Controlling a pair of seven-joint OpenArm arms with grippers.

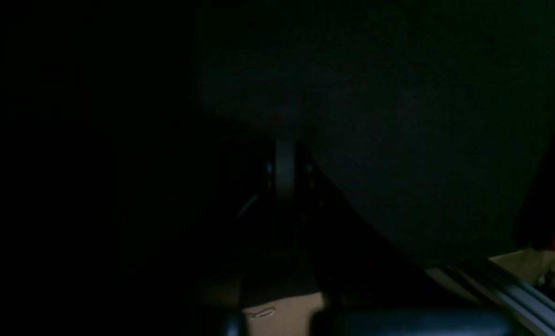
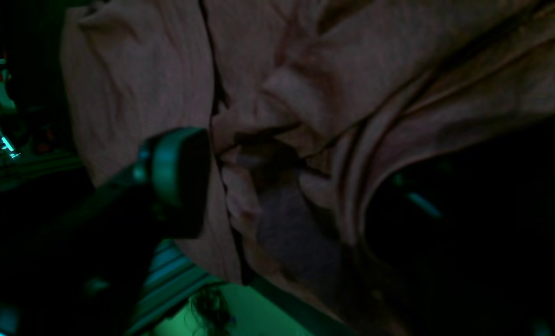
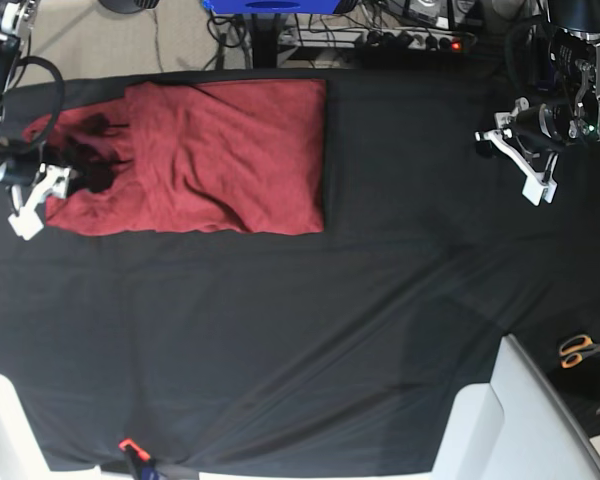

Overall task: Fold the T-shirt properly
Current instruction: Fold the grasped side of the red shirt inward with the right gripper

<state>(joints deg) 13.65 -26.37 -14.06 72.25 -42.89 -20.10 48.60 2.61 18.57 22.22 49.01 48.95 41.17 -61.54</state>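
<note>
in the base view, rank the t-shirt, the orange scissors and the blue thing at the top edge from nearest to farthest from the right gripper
1. T-shirt: the right gripper sits at its left end, at the table's left edge.
2. Blue thing: top edge, near the middle, beyond the table.
3. Orange scissors: far right side, lower down, farthest of the three.

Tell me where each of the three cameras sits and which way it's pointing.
Base: overhead, looking straight down on the black table cloth, T-shirt, left gripper, right gripper.
Left wrist: on the arm away from the shirt, facing dark cloth; very dim.
Right wrist: close over the T-shirt's folds, one gripper finger showing.
Shared: base and right wrist both show the T-shirt.
</note>
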